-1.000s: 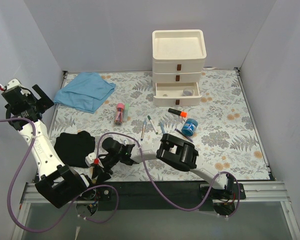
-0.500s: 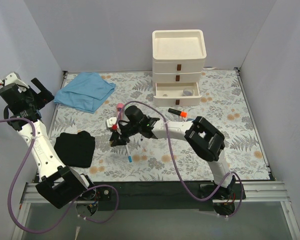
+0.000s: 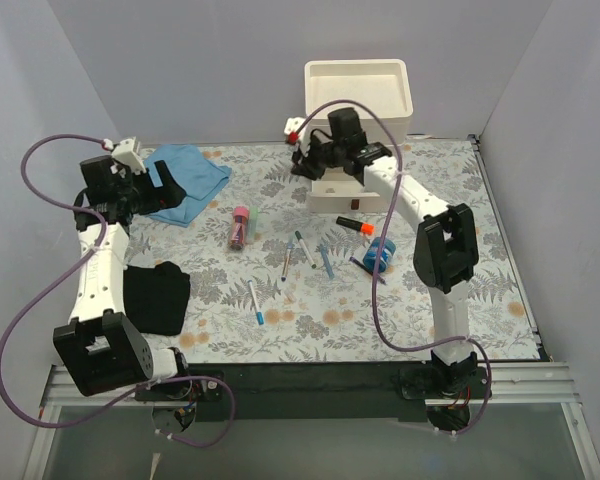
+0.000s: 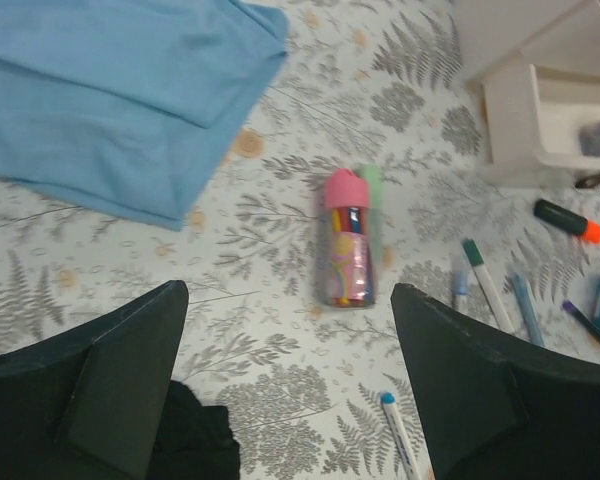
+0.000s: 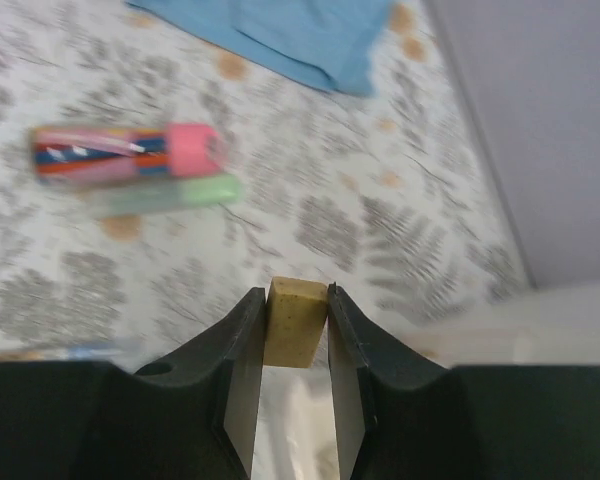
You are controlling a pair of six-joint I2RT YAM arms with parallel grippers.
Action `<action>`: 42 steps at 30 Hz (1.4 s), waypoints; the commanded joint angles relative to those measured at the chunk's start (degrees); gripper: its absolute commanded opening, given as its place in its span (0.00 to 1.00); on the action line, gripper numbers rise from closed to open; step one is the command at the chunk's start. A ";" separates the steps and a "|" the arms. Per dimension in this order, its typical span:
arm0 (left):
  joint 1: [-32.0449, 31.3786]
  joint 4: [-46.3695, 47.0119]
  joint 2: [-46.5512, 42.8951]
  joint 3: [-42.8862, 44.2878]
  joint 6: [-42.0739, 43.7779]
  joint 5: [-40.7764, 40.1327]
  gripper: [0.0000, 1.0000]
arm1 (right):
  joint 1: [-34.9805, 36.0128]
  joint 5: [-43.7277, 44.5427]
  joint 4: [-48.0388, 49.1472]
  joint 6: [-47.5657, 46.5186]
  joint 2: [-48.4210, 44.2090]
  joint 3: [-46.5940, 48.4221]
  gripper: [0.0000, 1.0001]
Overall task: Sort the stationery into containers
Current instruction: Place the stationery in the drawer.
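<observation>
My right gripper (image 3: pixel 308 162) hangs by the left side of the cream drawer unit (image 3: pixel 358 100), the containers, and is shut on a tiny tan block (image 5: pixel 297 322). The bottom drawer (image 3: pixel 352 203) stands pulled out. My left gripper (image 4: pixel 288 290) is open and holds nothing, high over the mat near the pink tube (image 4: pixel 348 250) (image 3: pixel 240 227). Scattered on the mat are thin pens (image 3: pixel 305 248), one blue-capped pen (image 3: pixel 257 302), a black marker with an orange-red cap (image 3: pixel 355 225) and a blue tape roll (image 3: pixel 379 255).
A light-blue cloth (image 3: pixel 175 180) lies at the back left under the left arm. A black cloth (image 3: pixel 155 295) sits at the front left. Grey walls close in the mat on three sides.
The right arm swung from the front left of the mat to the drawer unit, carrying the tan block. The left arm moved in from the left wall toward the blue cloth.
</observation>
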 commanded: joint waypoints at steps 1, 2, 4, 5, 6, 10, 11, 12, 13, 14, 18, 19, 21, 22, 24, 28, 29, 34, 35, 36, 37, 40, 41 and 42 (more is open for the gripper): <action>-4.51 0.67 0.73 0.59 1.39 3.87 0.83 | -6.66 5.39 -9.99 -4.45 3.76 8.43 0.27; -5.03 0.67 1.86 1.03 1.39 3.97 0.83 | -7.54 6.09 -10.52 -5.24 4.37 9.32 0.28; -5.21 0.15 3.19 1.91 2.62 5.01 0.83 | -9.57 6.54 -11.23 -6.30 5.43 10.20 0.28; -5.74 0.06 4.24 2.78 3.32 5.02 0.83 | -10.44 6.63 -11.40 -7.61 5.78 10.12 0.28; -6.00 -0.03 4.86 3.40 3.76 5.02 0.83 | -10.80 6.80 -11.49 -8.40 5.87 9.86 0.28; -7.67 -0.73 8.28 7.00 5.43 4.76 0.83 | -11.68 7.07 -11.58 -9.38 6.58 8.36 0.28; -8.28 -0.91 9.68 7.71 5.52 4.58 0.83 | -12.03 6.98 -11.49 -9.47 6.93 8.10 0.28; -8.73 -1.08 10.39 9.02 5.78 4.32 0.83 | -12.21 6.98 -11.49 -9.55 7.10 7.83 0.28; -9.08 -1.17 11.01 9.64 5.79 4.14 0.83 | -12.21 6.98 -11.49 -9.56 7.28 7.31 0.28; -9.78 -1.26 12.15 10.08 6.13 3.45 0.83 | -12.38 6.89 -11.49 -9.64 7.72 6.96 0.29; -12.15 -1.79 14.27 12.72 7.89 2.21 0.83 | -12.65 6.81 -11.49 -9.99 7.81 5.46 0.38; -12.68 -2.40 14.62 13.42 8.59 1.95 0.83 | -12.73 6.46 -11.49 -10.34 7.55 4.85 0.42; -14.17 -3.02 15.23 13.60 10.43 1.68 0.83 | -12.65 5.31 -11.76 -10.96 6.67 3.61 0.52; -14.44 -3.46 15.41 13.60 10.97 1.68 0.83 | -12.73 5.05 -12.45 -10.70 6.75 4.13 0.54; -15.32 -3.81 15.67 13.25 11.58 1.68 0.83 | -13.17 4.43 -14.30 -9.65 8.16 6.85 0.59; -16.46 -4.08 15.24 12.81 11.94 1.94 0.83 | -13.53 3.20 -14.31 -8.68 7.46 7.13 0.63; -16.55 -4.16 14.97 12.81 12.11 2.03 0.83 | -13.53 2.59 -14.22 -8.15 6.50 7.04 0.63; -16.55 -2.85 13.57 11.06 13.08 3.18 0.83 | -13.35 1.79 -14.13 -7.10 2.19 2.84 0.64; -16.55 -2.41 13.30 10.70 12.99 3.35 0.83 | -13.35 1.88 -14.13 -6.66 0.44 1.86 0.64; -16.47 -1.97 13.04 10.09 12.99 3.61 0.83 | -13.35 1.97 -14.48 -5.96 -0.53 1.07 0.64; -16.55 -1.79 12.34 9.82 12.99 3.96 0.83 | -13.26 1.88 -15.00 -5.69 -1.67 -0.68 0.64; -19.27 -1.70 10.50 7.20 12.99 4.85 0.83 | -13.00 1.09 -17.20 -7.18 -8.68 -6.89 0.62; -19.54 -1.44 9.88 6.14 12.65 4.93 0.83 | -13.00 1.26 -17.21 -8.05 -10.37 -9.02 0.59; -19.63 -0.31 9.27 3.78 12.21 4.93 0.82 | -12.91 1.61 -17.21 -9.71 -12.04 -11.39 0.55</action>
